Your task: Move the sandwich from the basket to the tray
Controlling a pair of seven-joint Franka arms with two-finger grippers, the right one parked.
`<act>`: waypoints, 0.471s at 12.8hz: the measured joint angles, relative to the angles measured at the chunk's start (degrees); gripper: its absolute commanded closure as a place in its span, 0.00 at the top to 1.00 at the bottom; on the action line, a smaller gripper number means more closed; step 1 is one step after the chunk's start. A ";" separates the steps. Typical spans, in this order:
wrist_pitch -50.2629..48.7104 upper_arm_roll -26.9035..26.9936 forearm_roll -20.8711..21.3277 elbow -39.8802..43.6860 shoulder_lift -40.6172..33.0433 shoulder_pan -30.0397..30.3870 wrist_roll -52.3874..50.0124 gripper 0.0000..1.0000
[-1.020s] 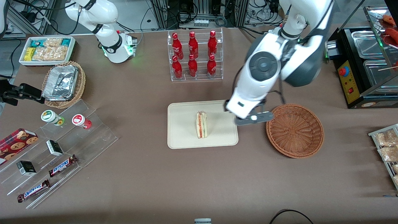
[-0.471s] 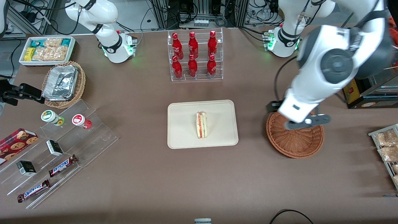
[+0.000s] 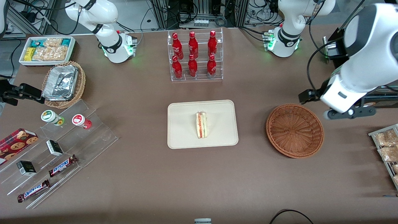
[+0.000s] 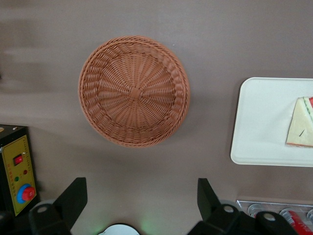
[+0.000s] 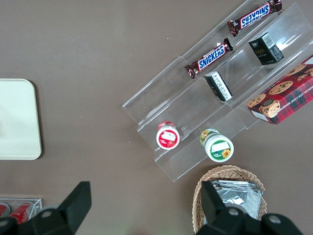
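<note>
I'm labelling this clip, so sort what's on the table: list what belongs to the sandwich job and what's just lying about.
Job:
sandwich, lying on the tray
basket, nothing in it
gripper, open, raised above the table beside the basket, toward the working arm's end

Lying about:
red bottles in a clear rack
foil containers
Snickers bars
cookie box

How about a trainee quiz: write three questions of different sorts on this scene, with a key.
1. True or false: the sandwich lies on the tray.
2. The basket holds: A) a sandwich; B) nothing; C) bottles.
3. Fill in: the gripper, above the table beside the basket toward the working arm's end, has its fingers ____.
Key: 1 true; 2 B; 3 open.
</note>
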 measured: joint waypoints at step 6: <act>-0.05 0.04 -0.18 -6.66 -7.42 5.59 7.66 0.99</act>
